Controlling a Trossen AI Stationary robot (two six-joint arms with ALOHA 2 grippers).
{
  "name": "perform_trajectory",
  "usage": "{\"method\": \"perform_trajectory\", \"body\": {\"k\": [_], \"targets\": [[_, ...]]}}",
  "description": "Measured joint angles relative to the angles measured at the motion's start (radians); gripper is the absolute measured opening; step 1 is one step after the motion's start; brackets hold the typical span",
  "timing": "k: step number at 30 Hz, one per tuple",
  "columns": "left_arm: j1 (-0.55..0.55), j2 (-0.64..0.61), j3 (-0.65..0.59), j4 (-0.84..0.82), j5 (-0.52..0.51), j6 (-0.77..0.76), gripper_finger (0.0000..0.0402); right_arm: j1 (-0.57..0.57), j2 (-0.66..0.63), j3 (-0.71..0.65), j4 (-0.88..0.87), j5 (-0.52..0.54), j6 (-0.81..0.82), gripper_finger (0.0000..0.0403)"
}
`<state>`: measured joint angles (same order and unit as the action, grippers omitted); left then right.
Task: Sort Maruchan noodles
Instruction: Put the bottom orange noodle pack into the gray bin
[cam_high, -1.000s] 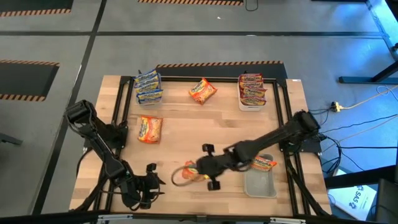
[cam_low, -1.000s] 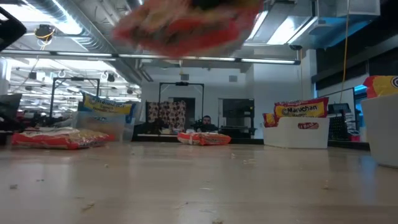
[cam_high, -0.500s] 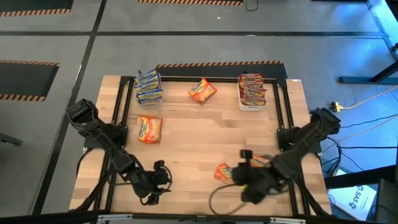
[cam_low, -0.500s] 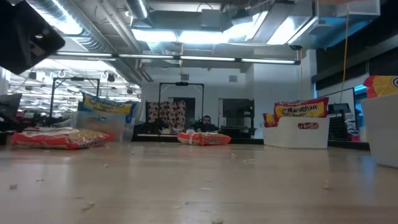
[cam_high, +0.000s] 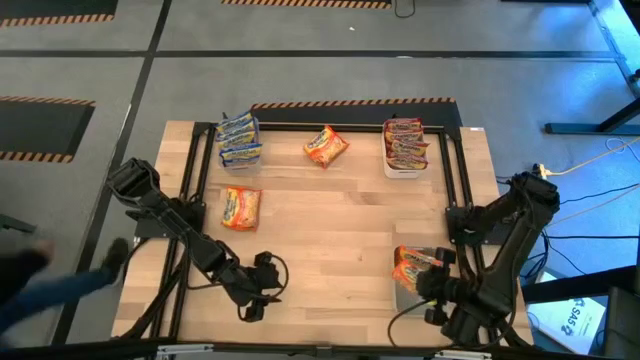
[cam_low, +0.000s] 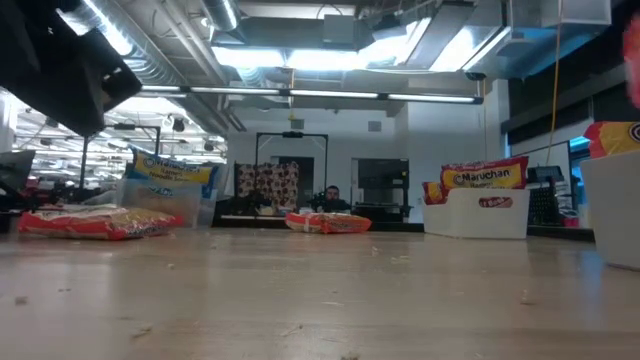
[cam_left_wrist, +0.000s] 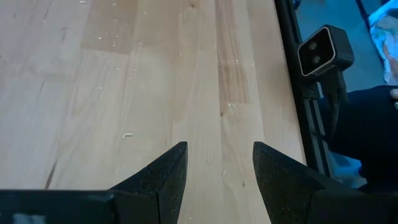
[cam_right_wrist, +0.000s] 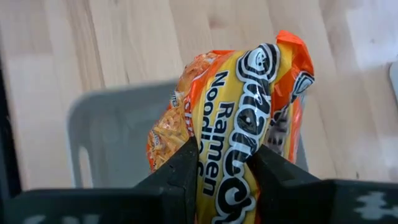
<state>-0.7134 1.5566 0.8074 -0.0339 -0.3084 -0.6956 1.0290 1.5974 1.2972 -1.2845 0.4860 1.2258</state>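
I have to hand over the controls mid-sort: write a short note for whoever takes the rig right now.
Right gripper: shut on an orange packet, held above the grey tub at the table's near right.
Left gripper: open and empty, over bare wood near the front edge, left of centre.
Done: blue-and-yellow packets piled at the far left; red packets in the white tub at the far right.
Left: let go of the held packet into the grey tub, then fetch the two loose orange ones, one at far centre and one at mid left.
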Motion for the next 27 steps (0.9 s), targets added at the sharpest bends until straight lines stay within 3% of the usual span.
{"method": "perform_trajectory", "body": {"k": [11, 17, 24, 27], "targets": [[0.028, 0.000, 0.000, 0.000, 0.015, 0.000, 0.0176, 0.019, 0.000, -0.098, 0.010, -0.051, -0.025, 0.0087], [0.041, 0.000, 0.000, 0.000, 0.015, -0.001, 0.0176, 0.019, -0.016, -0.100, 0.004, -0.073, -0.052, 0.0087], [0.067, 0.000, 0.000, 0.001, 0.015, 0.000, 0.0176, 0.018, -0.038, -0.100, -0.009, -0.169, -0.072, 0.0087], [0.074, 0.000, 0.000, 0.001, 0.015, 0.014, 0.0176, 0.016, -0.031, -0.101, 0.020, -0.150, -0.094, 0.0087]]}}
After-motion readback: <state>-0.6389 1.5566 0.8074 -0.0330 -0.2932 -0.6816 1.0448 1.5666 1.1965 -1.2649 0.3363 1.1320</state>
